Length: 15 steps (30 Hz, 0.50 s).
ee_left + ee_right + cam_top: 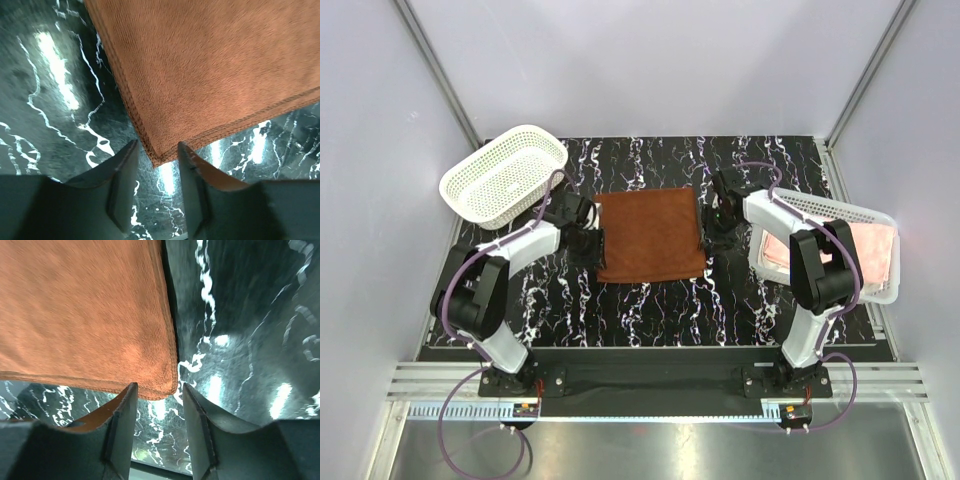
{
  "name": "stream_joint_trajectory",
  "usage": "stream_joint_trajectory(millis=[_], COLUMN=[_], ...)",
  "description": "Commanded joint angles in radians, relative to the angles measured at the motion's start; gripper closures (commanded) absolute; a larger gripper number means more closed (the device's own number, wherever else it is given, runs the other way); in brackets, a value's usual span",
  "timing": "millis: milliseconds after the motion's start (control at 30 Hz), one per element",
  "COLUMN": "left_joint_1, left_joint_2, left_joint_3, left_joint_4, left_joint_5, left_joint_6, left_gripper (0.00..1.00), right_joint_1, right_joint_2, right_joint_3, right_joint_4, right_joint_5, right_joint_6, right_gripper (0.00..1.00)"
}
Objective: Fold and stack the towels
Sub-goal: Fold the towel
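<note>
Left claw [157,150] brackets corner of rust-brown towel [215,65], seemingly without touching.

the rust-brown towel [650,236] is plain, its stitched hem the same colour. the table [650,310] is black with white marble-like veins. the left basket [505,180] and the right basket [820,207] are white lattice; the right one holds a pale pink towel [880,245].

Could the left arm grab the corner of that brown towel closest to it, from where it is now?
Probably yes. The left gripper has its jaws open, and the rust-brown towel lies flat on the table with its corner just ahead of the gap between them. Nothing is in the way.
</note>
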Motion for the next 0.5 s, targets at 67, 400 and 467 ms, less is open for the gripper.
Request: stream_joint_trajectory(millis=[67,400,467], left_joint_1=[-0.025,-0.033,-0.033], left_joint_2=[-0.012,-0.041,-0.038], left_joint_3=[-0.051,-0.05,-0.038], left_joint_4=[0.078,0.042,0.03], left_joint_5=[-0.071,-0.19,-0.201], left_joint_6=[-0.044,-0.056,-0.055], left_gripper=[0.65,0.75,0.74], right_joint_1=[0.035,0.04,0.041], right_joint_2=[-0.056,-0.052,-0.056], right_joint_3=[-0.086,-0.174,-0.183], right_joint_4=[0.068,0.15,0.168], right_joint_5=[0.038,0.044,0.043], right_joint_6=[0.083,0.129,0.134], right_gripper=[0.54,0.56,0.57])
